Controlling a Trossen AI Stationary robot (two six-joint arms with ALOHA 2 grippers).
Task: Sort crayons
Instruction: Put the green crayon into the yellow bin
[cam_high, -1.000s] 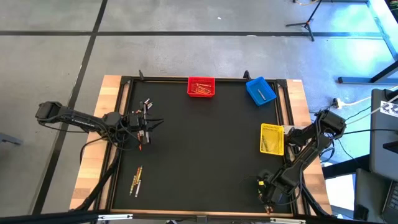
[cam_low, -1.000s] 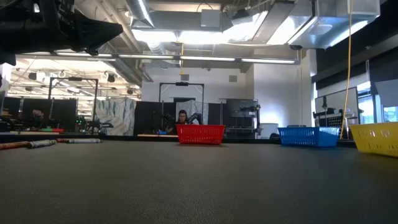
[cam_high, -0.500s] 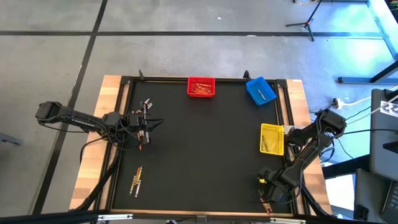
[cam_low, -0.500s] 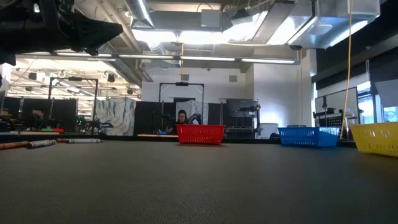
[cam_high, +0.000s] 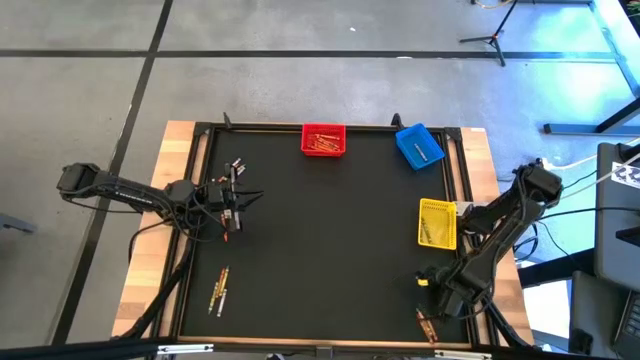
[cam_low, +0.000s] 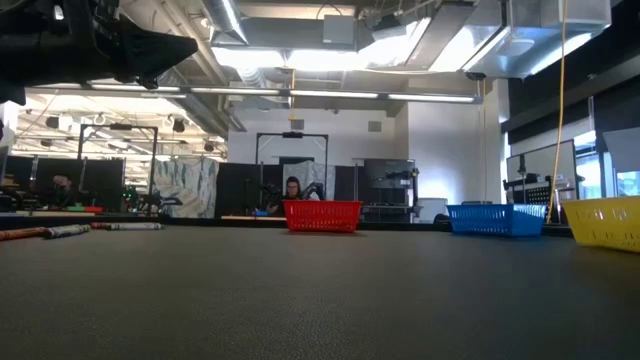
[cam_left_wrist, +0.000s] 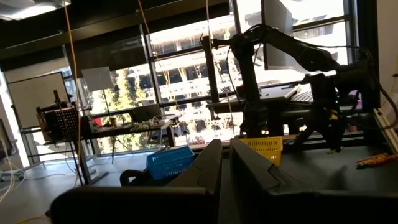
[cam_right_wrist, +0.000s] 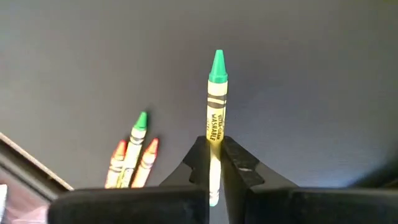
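Observation:
My right gripper (cam_right_wrist: 214, 146) hangs over the mat's near right corner, pointing down and shut on a green crayon (cam_right_wrist: 216, 93). Three crayons (cam_right_wrist: 132, 158), one green and two orange-red, lie side by side on the mat below it, by the raised edge (cam_high: 425, 325). More crayons lie at the near left (cam_high: 219, 290) and far left (cam_high: 236, 168). My left gripper (cam_high: 250, 198) waits above the mat's left side with its fingers (cam_left_wrist: 208, 171) shut and nothing visible between them. My right gripper pinches the green crayon's paper-wrapped body (cam_right_wrist: 215, 138) between its two fingertips, near the blunt end. The fingers come from above, pointing down. The crayon's green tip (cam_right_wrist: 217, 65) sticks out well past the fingers. The crayon is apart from the three on the mat.
A red bin (cam_high: 323, 140) with crayons stands at the far edge, a blue bin (cam_high: 418, 146) at the far right, and a yellow bin (cam_high: 436, 222) by the right edge. A raised black rim (cam_high: 188, 200) frames the mat. The mat's middle (cam_high: 320, 240) is bare.
My right gripper has risen and drawn a little toward the far edge. The crayons at the near right corner, which it stood over, now show beside it in the high view.

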